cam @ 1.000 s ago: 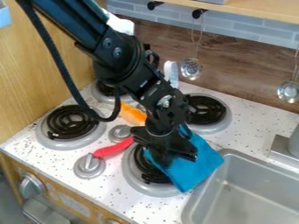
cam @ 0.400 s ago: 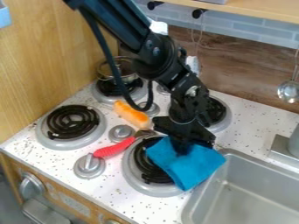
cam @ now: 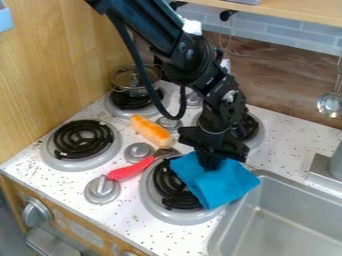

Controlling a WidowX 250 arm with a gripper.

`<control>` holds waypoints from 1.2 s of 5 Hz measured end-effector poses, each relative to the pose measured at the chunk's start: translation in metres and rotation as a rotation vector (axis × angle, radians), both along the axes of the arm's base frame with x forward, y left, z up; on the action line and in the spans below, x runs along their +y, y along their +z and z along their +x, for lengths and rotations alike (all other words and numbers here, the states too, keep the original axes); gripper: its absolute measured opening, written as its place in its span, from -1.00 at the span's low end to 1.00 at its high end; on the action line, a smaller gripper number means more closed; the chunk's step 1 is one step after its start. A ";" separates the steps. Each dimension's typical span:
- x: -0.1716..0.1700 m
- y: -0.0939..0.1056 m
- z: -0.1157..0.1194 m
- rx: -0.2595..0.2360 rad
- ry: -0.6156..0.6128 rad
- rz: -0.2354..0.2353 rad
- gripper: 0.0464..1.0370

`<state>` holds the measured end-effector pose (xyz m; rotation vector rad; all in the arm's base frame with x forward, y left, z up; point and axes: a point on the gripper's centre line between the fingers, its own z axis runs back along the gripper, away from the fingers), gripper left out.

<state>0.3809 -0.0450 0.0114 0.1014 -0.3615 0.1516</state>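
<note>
The black gripper (cam: 211, 162) points down at the upper edge of a blue cloth (cam: 226, 186), its tips against or in the fabric. That cloth covers the right part of the front right burner (cam: 167, 192) and reaches the sink's near corner. Left of the gripper, a utensil with a red handle (cam: 130, 170) lies with its metal end at the burner's upper edge. An orange sausage-like toy (cam: 151, 131) rests between the burners, up and left of the gripper.
A lidded glass pot (cam: 134, 81) stands on the back left burner. The front left burner (cam: 82, 141) is bare. At the right are the sink (cam: 292, 220) and the faucet base (cam: 324, 171). A ladle (cam: 329, 104) hangs at the back wall.
The gripper and arm have moved right, uncovering the pot and the orange toy. The blue cloth has shifted slightly to the right and its lower edge has moved up, baring more of the burner.
</note>
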 end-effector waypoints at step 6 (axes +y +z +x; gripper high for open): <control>-0.030 0.025 -0.024 -0.061 -0.216 -0.045 0.93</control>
